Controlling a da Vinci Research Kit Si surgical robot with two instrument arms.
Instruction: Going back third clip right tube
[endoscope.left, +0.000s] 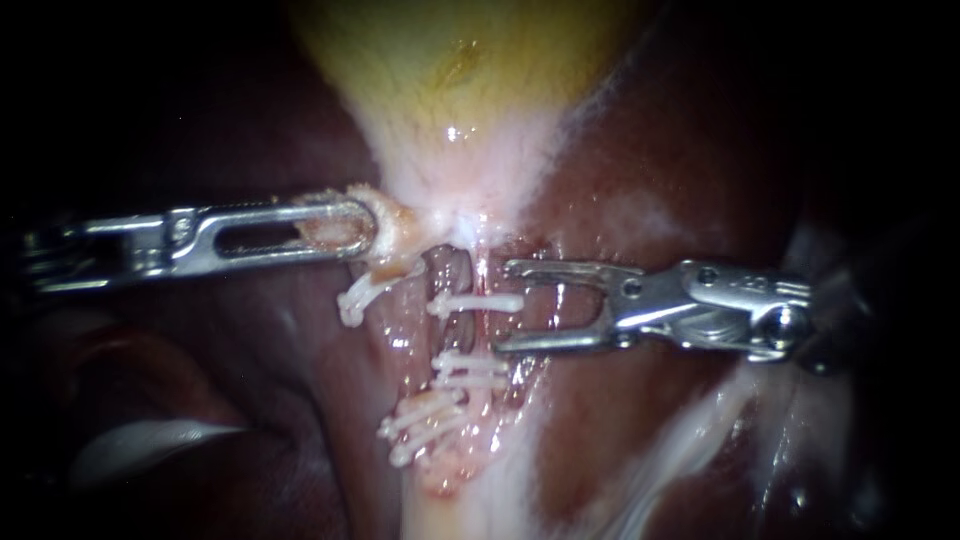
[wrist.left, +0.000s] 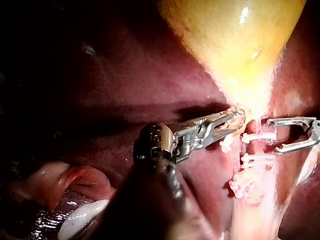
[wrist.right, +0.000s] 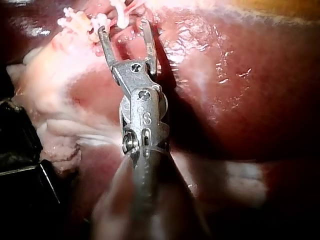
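Observation:
The yellow gallbladder (endoscope.left: 450, 70) narrows to a pale neck, where my left instrument (endoscope.left: 362, 226) is shut on a tag of tissue. Below the neck runs the right tube (endoscope.left: 482, 335), crossed by a white clip (endoscope.left: 475, 302) and a pair of clips (endoscope.left: 470, 372) lower down. My right instrument (endoscope.left: 505, 306) stands open and empty, the upper clip's end just inside the mouth of its jaws and touching neither. Another clip (endoscope.left: 365, 292) hangs on the left tube, with more clips (endoscope.left: 425, 422) lower still. The left wrist view shows my left instrument (wrist.left: 235, 118) gripping; the right wrist view shows my right instrument (wrist.right: 124, 27) open.
Dark red liver (endoscope.left: 650, 180) surrounds the field on both sides. A pale whitish band (endoscope.left: 690, 440) runs down the lower right. A pale object (endoscope.left: 150, 440) lies at the lower left. In the right wrist view a black block (wrist.right: 20, 145) sits beside the shaft.

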